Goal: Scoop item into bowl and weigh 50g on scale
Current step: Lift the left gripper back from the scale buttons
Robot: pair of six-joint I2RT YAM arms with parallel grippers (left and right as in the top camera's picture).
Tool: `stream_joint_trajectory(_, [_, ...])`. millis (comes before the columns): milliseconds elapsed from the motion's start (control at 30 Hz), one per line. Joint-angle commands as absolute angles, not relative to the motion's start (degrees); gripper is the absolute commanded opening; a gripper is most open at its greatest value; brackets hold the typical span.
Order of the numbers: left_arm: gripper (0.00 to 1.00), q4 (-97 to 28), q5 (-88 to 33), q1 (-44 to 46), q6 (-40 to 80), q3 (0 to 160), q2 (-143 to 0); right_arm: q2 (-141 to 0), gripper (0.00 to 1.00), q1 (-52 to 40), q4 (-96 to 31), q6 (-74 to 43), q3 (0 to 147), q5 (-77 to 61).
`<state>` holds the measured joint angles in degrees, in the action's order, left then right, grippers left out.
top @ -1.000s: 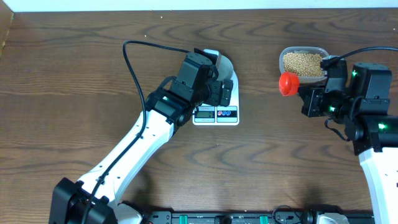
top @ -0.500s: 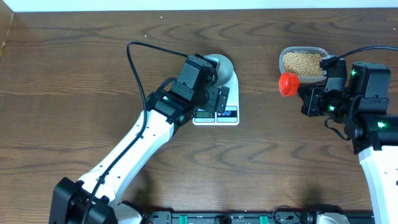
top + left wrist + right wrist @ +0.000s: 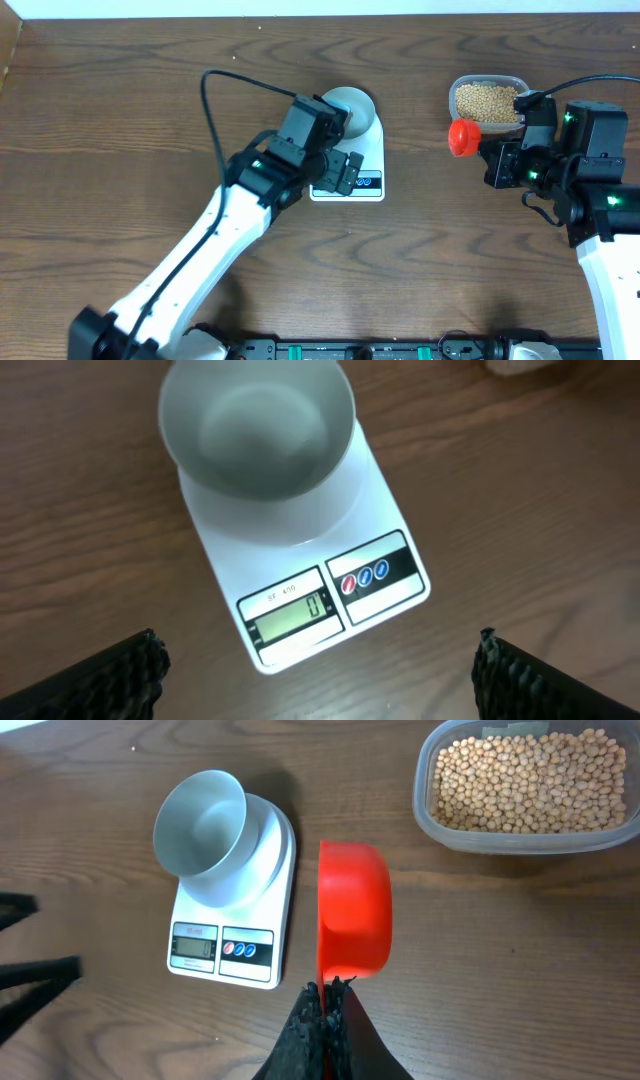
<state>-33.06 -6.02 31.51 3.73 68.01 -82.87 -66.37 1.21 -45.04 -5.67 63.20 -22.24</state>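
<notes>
From the counter's (image 3: 120,120) near edge the left arm slants up toward the middle, its pincer (image 3: 340,173) spread wide, holding nothing, over the display end of the scale (image 3: 300,550). At the right edge the right arm stands bent, its pincer (image 3: 325,1010) clamped on the handle of a red scoop (image 3: 355,910). The bowl (image 3: 258,430) sits on the scale's far end. Farthest, the beans (image 3: 530,780) lie in a clear container (image 3: 520,842) toward the far right corner

Bare table (image 3: 305,820) lies open left of the red scoop (image 3: 353,910), up to the scale (image 3: 272,850). The bean container (image 3: 520,842) stands close ahead-right. The left gripper (image 3: 320,675), spread wide, overhangs the scale's display end.
</notes>
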Motion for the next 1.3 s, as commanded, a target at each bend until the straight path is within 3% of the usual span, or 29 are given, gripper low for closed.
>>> stream_joint_trajectory(0, [1.00,-34.6,-5.5,31.2,2.6,68.2,-78.3,-66.4,0.01,1.6,-45.0,-5.5,64.6,-22.2])
stream_joint_trajectory(1267, [0.98,-37.2,-5.5,31.2,-1.7,68.2,-77.5,-66.4,0.01,1.6,-45.7,-5.5,64.6,-22.2])
